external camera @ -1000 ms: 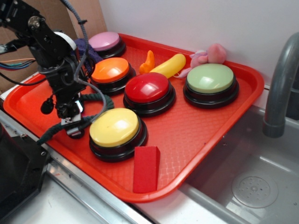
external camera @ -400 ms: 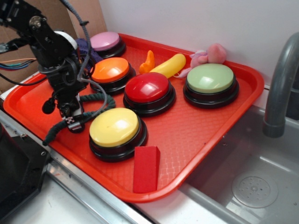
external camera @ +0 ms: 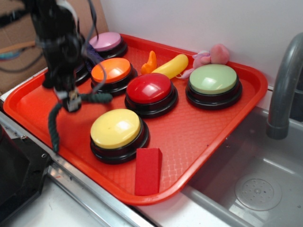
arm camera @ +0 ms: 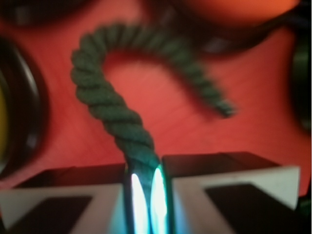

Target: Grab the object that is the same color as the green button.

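Note:
My gripper (external camera: 72, 101) hangs above the left part of the red tray (external camera: 199, 137), shut on the dark green twisted rope (external camera: 55, 124). One end of the rope sticks out to the right toward the orange button, the other dangles down over the tray's front rim. In the wrist view the rope (arm camera: 109, 105) runs up from between my closed jaws, with my gripper (arm camera: 145, 187) clamped on it, and curls to the right. The pale green button (external camera: 213, 79) sits at the tray's back right, far from the gripper.
On the tray stand a yellow button (external camera: 116, 128), a red button (external camera: 150, 89), an orange button (external camera: 111, 71) and a lavender button (external camera: 106, 41). A red block (external camera: 148, 170) lies at the front, a yellow banana-like toy (external camera: 171, 66) and pink plush (external camera: 213, 54) at the back. A sink faucet (external camera: 286, 85) stands right.
The gripper has risen and moved back, lifting the rope off the tray; the rope's long end now hangs free over the front rim.

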Motion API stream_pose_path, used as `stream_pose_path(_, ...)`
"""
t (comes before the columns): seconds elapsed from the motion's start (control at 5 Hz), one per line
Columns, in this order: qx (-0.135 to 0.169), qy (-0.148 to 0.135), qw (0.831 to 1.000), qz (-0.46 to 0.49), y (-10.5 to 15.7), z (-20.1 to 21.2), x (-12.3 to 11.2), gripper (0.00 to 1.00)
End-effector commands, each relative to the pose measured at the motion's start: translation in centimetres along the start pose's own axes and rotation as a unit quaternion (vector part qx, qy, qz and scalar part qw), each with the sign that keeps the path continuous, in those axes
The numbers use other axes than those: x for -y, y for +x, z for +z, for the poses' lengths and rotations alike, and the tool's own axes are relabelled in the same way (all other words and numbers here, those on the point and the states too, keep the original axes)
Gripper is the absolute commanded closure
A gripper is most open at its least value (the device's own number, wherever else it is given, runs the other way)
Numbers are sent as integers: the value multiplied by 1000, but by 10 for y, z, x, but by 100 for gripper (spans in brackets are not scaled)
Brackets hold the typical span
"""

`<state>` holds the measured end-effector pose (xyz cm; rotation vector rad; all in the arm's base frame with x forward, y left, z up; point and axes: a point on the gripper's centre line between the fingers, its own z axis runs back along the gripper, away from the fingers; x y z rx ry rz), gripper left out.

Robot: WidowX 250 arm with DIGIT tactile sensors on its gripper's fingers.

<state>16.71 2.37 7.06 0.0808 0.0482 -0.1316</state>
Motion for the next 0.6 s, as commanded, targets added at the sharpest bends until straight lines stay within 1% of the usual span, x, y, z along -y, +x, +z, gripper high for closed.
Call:
stream_pose_path(0.0, 42, 18, 994, 97, 13, 79, -12, 100)
stream_pose_path(0.2, 61, 33, 991, 117, 14, 104, -13, 100)
stream_pose_path(0.4, 66, 28, 988, 139, 13, 112, -19, 100)
